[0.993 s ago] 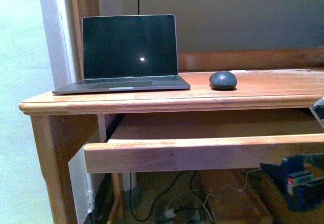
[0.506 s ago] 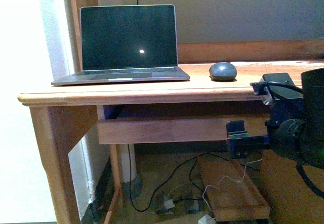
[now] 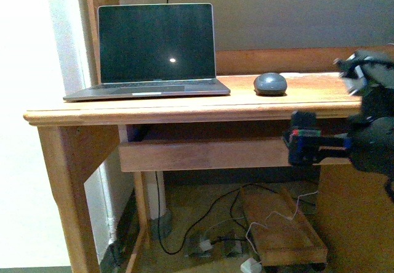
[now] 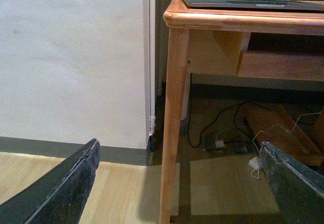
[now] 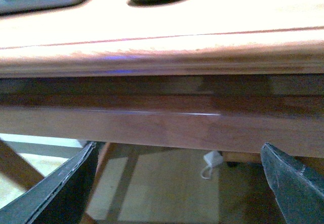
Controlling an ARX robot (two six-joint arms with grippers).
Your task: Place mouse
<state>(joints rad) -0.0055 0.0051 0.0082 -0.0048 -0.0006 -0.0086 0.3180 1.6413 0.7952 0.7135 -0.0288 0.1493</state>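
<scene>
With the drawer (image 3: pixel 203 154) now pushed shut, we see the mouse (image 3: pixel 271 84) resting on the desk (image 3: pixel 184 108) beside the laptop (image 3: pixel 151 54); our right gripper (image 3: pixel 303 146) hangs wide open, empty, likewise our left gripper (image 4: pixel 177 183).

This looks like a home study corner or a small office nook. A wooden worktop (image 3: pixel 184 110) with a rounded front edge and turned-square legs stands against a plain grey wall (image 3: pixel 295 14), with a shallow drawer (image 3: pixel 203 154) under its top. An open laptop (image 3: pixel 151 54) with a dark screen sits on it, and a small dark grey mouse (image 3: pixel 270 84) lies beside the laptop. Under the worktop loose cables (image 3: pixel 215 224) and a white plug adapter (image 3: pixel 251 265) trail over the floor next to a low wooden tray (image 3: pixel 289 239). The left wrist view shows pale wood-look flooring (image 4: pixel 121 193), a dark skirting strip and a white painted wall (image 4: pixel 71 57), a domestic finish.
</scene>
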